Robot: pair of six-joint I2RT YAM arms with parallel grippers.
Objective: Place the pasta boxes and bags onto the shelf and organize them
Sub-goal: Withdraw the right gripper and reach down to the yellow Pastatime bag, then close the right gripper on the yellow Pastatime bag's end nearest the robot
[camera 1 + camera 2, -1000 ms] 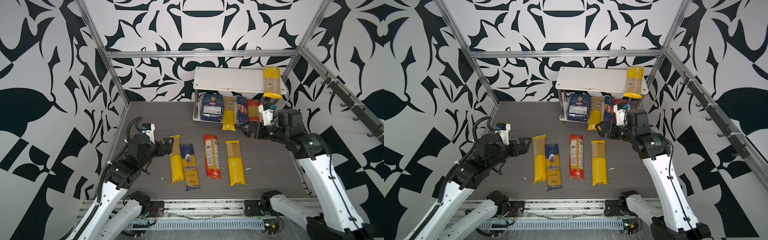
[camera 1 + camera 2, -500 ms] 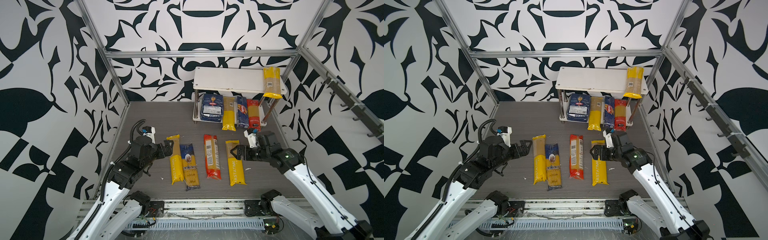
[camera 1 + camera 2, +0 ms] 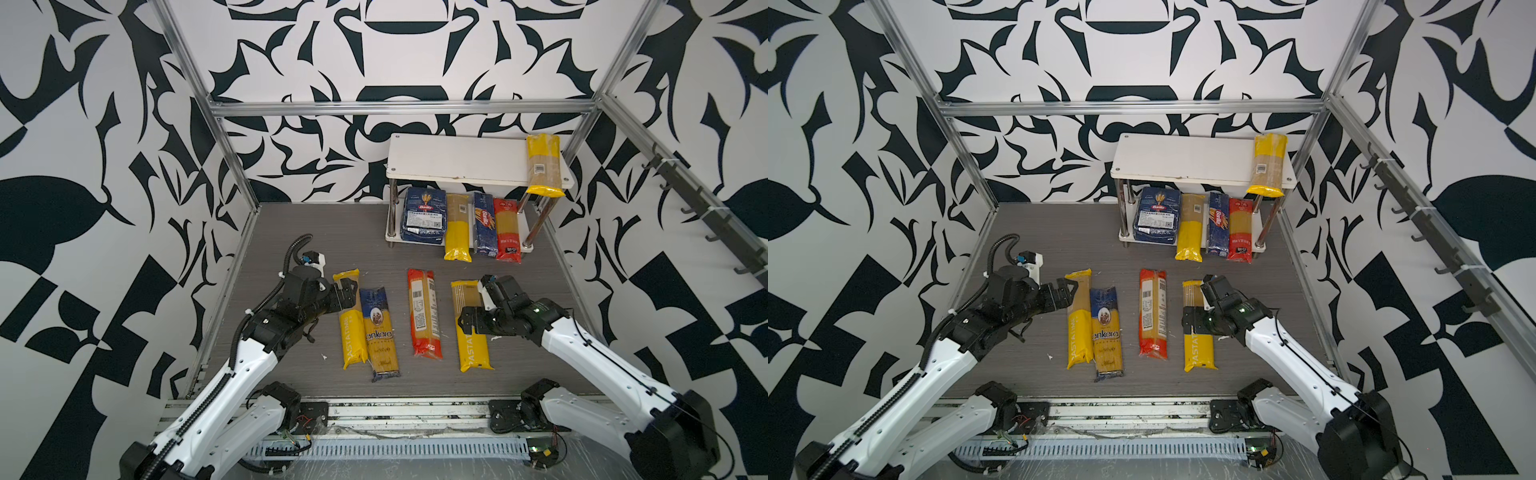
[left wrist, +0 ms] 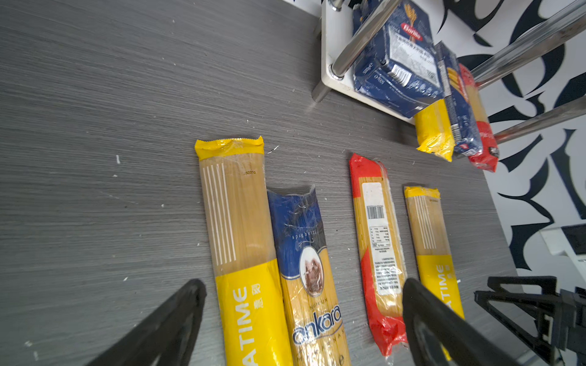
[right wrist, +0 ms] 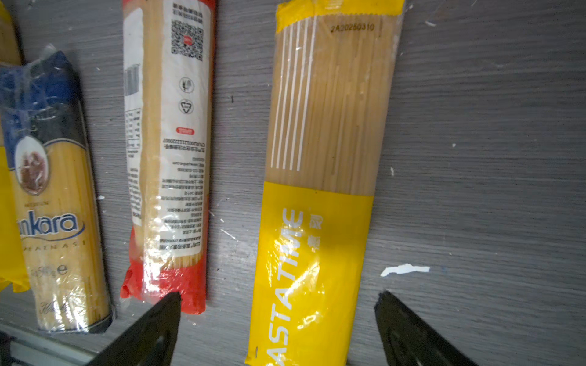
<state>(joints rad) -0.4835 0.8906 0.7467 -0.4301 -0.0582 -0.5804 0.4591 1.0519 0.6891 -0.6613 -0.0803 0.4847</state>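
Observation:
Several bags lie side by side on the grey table: a yellow PASTATIME bag [image 3: 353,332], an ankara bag [image 3: 379,332], a red bag [image 3: 424,320] and another yellow PASTATIME bag [image 3: 473,349]. The shelf [image 3: 457,158] stands at the back right. Its lower board carries a wide Barilla box [image 3: 424,216], a yellow bag [image 3: 457,232], a narrow Barilla box [image 3: 485,224] and a red bag [image 3: 507,228]; one yellow bag [image 3: 543,166] lies on top. My left gripper [image 3: 349,293] [image 4: 304,317] hangs open over the leftmost bag's far end. My right gripper [image 3: 467,322] [image 5: 279,320] is open, straddling the right yellow bag [image 5: 317,190] from above.
Metal frame rails [image 3: 232,166] and patterned walls close in the table on three sides. The arm bases sit on a rail [image 3: 386,415] along the front edge. Bare table lies between the loose bags and the shelf [image 3: 1100,249].
My right arm has pulled back from the shelf and come down over the right yellow bag, staying open. The left gripper has hardly shifted.

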